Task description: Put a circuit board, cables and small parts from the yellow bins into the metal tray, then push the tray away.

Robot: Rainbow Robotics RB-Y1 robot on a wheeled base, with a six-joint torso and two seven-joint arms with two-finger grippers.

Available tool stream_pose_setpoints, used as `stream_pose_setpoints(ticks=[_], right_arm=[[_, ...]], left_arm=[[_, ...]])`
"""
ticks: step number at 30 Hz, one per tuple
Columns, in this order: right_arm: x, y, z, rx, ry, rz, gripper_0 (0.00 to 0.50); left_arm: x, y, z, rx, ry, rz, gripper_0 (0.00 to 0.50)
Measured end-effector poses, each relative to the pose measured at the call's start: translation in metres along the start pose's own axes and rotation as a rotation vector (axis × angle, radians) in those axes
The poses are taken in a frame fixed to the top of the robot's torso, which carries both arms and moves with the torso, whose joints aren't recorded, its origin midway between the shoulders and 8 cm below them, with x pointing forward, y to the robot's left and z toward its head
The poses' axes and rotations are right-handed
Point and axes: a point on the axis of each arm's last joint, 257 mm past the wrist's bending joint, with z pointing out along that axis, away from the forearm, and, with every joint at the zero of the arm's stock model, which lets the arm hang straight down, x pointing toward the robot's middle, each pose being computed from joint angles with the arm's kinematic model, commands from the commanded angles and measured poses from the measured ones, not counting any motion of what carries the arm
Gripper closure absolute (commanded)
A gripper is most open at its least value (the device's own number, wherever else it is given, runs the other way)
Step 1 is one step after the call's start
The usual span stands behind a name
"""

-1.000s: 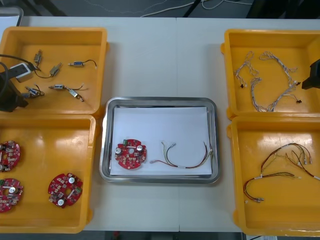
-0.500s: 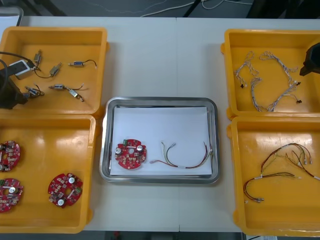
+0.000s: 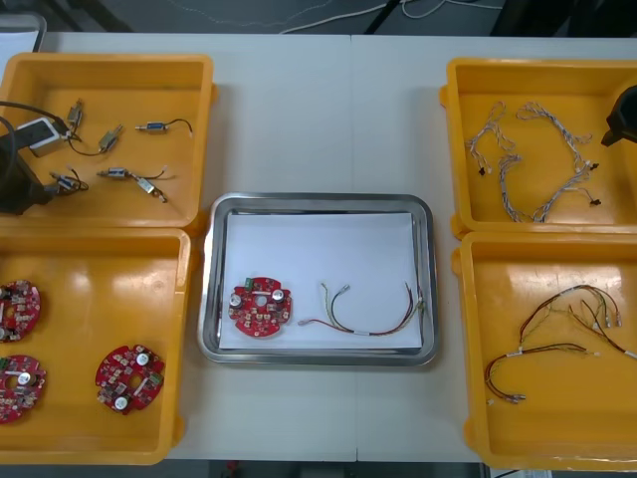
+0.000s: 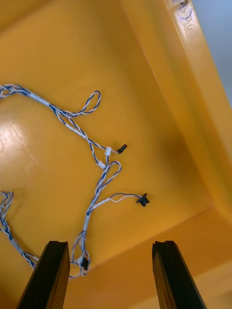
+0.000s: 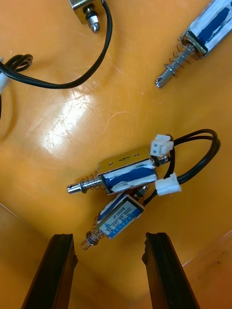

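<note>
My left gripper (image 3: 25, 189) hangs over the back left yellow bin (image 3: 189, 129). In the left wrist view this gripper (image 5: 108, 273) is open, just short of two small metal parts (image 5: 126, 175) with black leads that lie side by side. My right gripper (image 3: 623, 121) is over the back right yellow bin (image 3: 458, 129). It (image 4: 111, 277) is open above a twisted blue and white cable (image 4: 96, 166). The metal tray (image 3: 318, 199), white inside, holds a round red circuit board (image 3: 262, 306) and a red and yellow cable (image 3: 370, 317).
The front left bin (image 3: 184, 329) holds three more red boards (image 3: 129, 378). Red and yellow cables (image 3: 557, 344) lie in the front right bin (image 3: 468, 339). More small metal parts (image 3: 149, 127) are spread across the back left bin. Bare table lies beyond the tray.
The right gripper has moved toward the far edge of its bin. The left gripper has drawn back slightly toward the table's left edge.
</note>
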Motion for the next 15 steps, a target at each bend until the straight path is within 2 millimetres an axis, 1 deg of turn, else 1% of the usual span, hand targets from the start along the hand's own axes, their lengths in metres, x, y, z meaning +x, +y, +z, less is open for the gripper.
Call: stream_pose_setpoints(ticks=[3,6,10,15], right_arm=[[-0.002,0.007,0.006,0.010,-0.016,0.057,0.000],[-0.001,0.013,0.014,0.021,-0.029,0.046,0.000],[0.008,0.019,0.029,0.019,-0.010,0.050,0.000],[0.017,0.018,0.049,0.017,0.019,0.086,0.000]], left_arm=[[-0.001,0.001,0.000,-0.003,0.001,0.002,0.074],[-0.003,0.001,0.001,-0.005,0.000,0.005,0.073],[-0.005,-0.003,0.004,-0.002,0.002,0.009,0.072],[-0.008,-0.008,0.008,0.005,0.000,0.012,0.072]])
